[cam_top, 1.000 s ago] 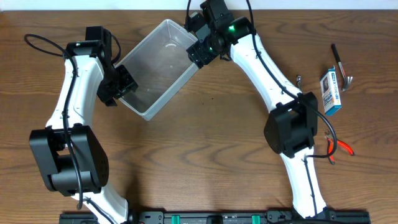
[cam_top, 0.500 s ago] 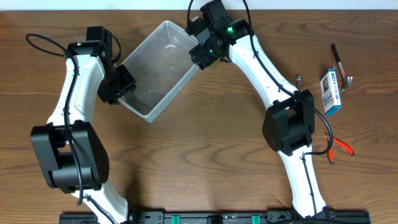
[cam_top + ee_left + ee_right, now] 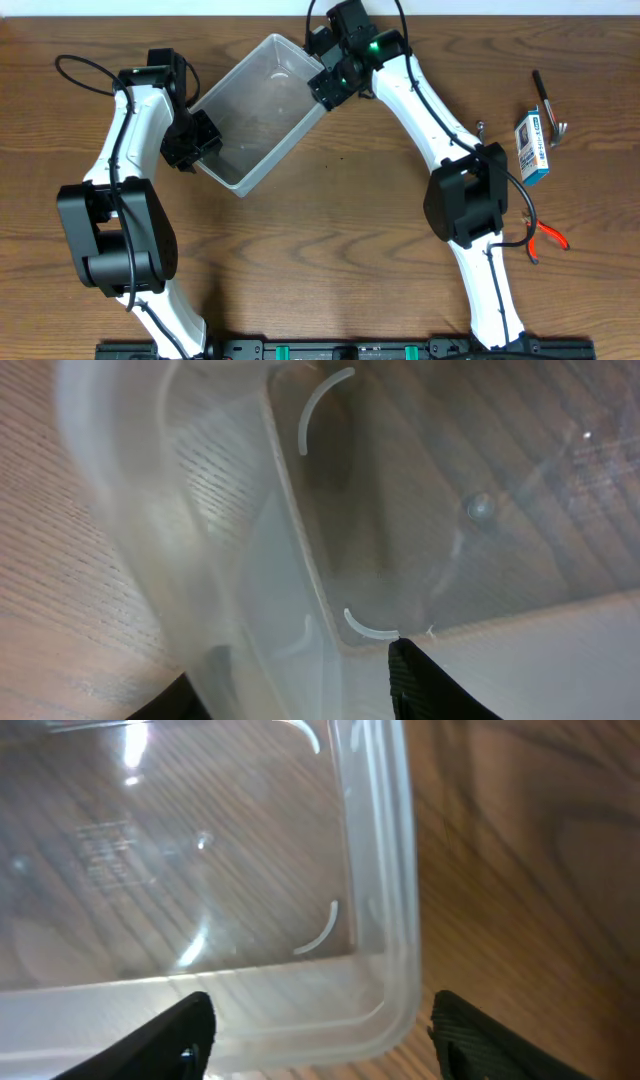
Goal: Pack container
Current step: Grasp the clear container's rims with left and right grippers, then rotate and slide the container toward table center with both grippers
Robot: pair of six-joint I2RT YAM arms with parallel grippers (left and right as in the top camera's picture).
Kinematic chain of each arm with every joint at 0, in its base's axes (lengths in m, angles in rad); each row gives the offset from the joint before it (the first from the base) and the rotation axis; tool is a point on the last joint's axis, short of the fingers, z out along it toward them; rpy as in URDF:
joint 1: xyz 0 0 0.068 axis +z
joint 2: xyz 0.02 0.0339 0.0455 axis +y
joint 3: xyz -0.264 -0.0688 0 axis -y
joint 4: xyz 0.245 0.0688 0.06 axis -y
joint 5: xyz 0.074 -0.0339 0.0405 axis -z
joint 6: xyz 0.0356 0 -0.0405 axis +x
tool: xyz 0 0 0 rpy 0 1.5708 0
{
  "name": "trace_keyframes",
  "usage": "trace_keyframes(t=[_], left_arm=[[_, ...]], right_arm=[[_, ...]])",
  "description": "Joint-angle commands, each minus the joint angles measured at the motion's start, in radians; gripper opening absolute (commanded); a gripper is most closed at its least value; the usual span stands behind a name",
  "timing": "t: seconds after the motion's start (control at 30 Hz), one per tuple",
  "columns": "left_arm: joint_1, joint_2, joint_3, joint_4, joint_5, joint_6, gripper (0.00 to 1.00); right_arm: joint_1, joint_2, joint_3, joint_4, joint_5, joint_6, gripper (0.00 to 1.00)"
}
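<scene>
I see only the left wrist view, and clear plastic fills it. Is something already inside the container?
Observer: No. From overhead the container is empty.
Operator: Where is the right gripper?
Observer: The right gripper is at the container corner nearest its arm, jaws open, one on each side of that corner.
Operator: What else lies on the table?
Observer: A blue-and-white box and red-handled pliers lie on the table, beyond the right arm.

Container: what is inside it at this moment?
Nothing shows inside the container; only the wooden table shows through its clear bottom. From overhead the left gripper and right gripper cover bits of its rim, but the wrist views show those corners bare too.
</scene>
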Motion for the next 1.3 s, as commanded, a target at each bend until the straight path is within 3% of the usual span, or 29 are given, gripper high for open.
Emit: trace_keyframes(t=[0.0, 0.13, 0.27, 0.63, 0.83, 1.27], left_arm=[[0.003, 0.005, -0.011, 0.002, -0.001, -0.001, 0.43], [0.002, 0.005, -0.011, 0.013, 0.0, 0.007, 0.35], [0.002, 0.005, -0.011, 0.017, -0.001, 0.047, 0.35], [0.002, 0.005, -0.011, 0.015, 0.004, 0.079, 0.36], [-0.002, 0.005, -0.011, 0.016, 0.094, 0.08, 0.36], [-0.09, 0.005, -0.011, -0.003, 0.101, 0.113, 0.36]], right_arm=[[-0.021, 0.011, 0.014, -0.001, 0.019, -0.006, 0.67], [-0.027, 0.011, 0.014, -0.008, 0.019, -0.006, 0.6], [-0.029, 0.011, 0.014, -0.035, 0.021, -0.006, 0.52], [-0.032, 0.01, 0.014, -0.195, 0.111, 0.059, 0.55], [-0.039, -0.001, 0.014, -0.289, 0.153, 0.127, 0.56], [-0.039, -0.142, 0.014, -0.418, 0.213, 0.242, 0.58]])
